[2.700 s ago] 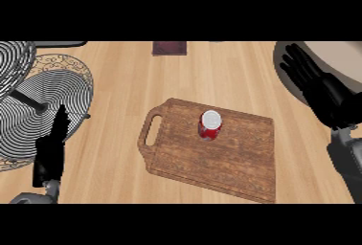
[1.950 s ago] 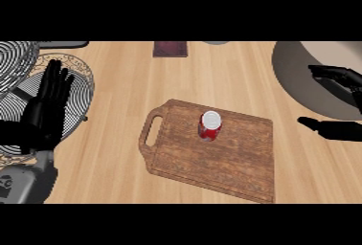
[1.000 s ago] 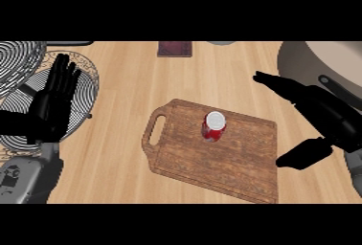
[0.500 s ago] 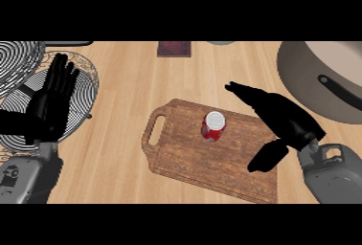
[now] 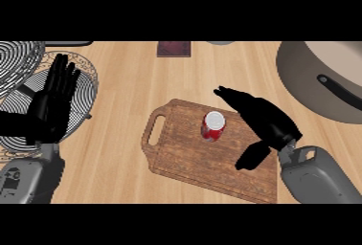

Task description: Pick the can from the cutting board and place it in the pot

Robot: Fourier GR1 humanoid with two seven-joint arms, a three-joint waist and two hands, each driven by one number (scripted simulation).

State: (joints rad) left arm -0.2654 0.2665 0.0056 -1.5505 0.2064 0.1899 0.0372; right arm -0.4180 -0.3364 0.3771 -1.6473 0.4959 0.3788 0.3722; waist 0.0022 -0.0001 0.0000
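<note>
While upright, can (image 5: pixel 213 126) stands just left of right robot hand (image 5: pixel 263 119).

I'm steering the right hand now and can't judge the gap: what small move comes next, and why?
Probably ease the right hand left to bring its open fingers around the upright red can. It stands untouched on the wooden cutting board, apart from the hand.

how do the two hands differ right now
The left hand shows at the view's left over the wire racks, fingers straight and up, resting. The right hand reaches over the cutting board, fingers stretched past the can, thumb spread, not closed on it. Both are black and open.
</note>
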